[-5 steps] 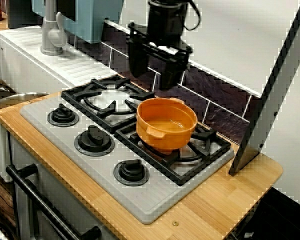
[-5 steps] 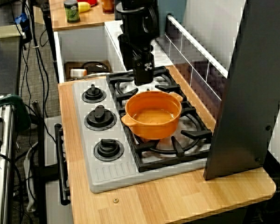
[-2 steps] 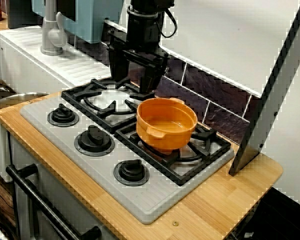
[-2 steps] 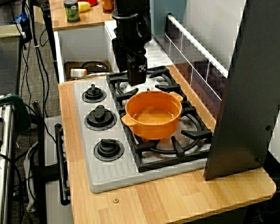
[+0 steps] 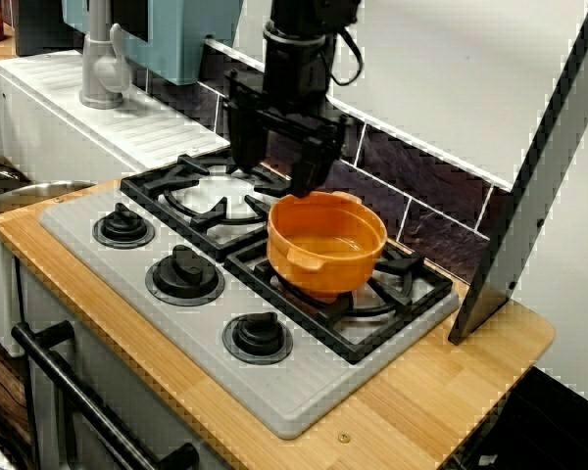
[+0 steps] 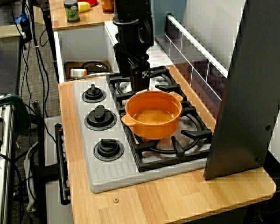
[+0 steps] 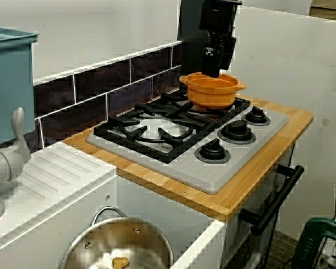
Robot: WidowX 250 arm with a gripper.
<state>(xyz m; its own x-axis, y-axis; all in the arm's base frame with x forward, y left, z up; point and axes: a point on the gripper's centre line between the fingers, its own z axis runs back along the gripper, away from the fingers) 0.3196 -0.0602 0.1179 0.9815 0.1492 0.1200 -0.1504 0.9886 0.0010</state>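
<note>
In the view from the stove's front, the gripper [image 5: 272, 181] hangs with its two black fingers spread apart, holding nothing, just behind the orange pot [image 5: 326, 243]. The pot is glossy and round, with two small lug handles. It stands on the burner grate [image 5: 421, 266] nearer the counter's [image 5: 451, 392] right end in this view, toward the tiled back edge.

In the high view from that end, a small black-and-white tag [image 6: 144, 73] on the gripper [image 6: 140, 86] is too small to read. The gripper's tip is over the pot's [image 6: 153, 114] far rim; whether they touch cannot be told.

In the view from the sink side, the gripper [image 7: 213, 67] stands upright above the pot [image 7: 213, 94]. Three knobs [image 7: 237, 129] line the stove's front edge.
</note>
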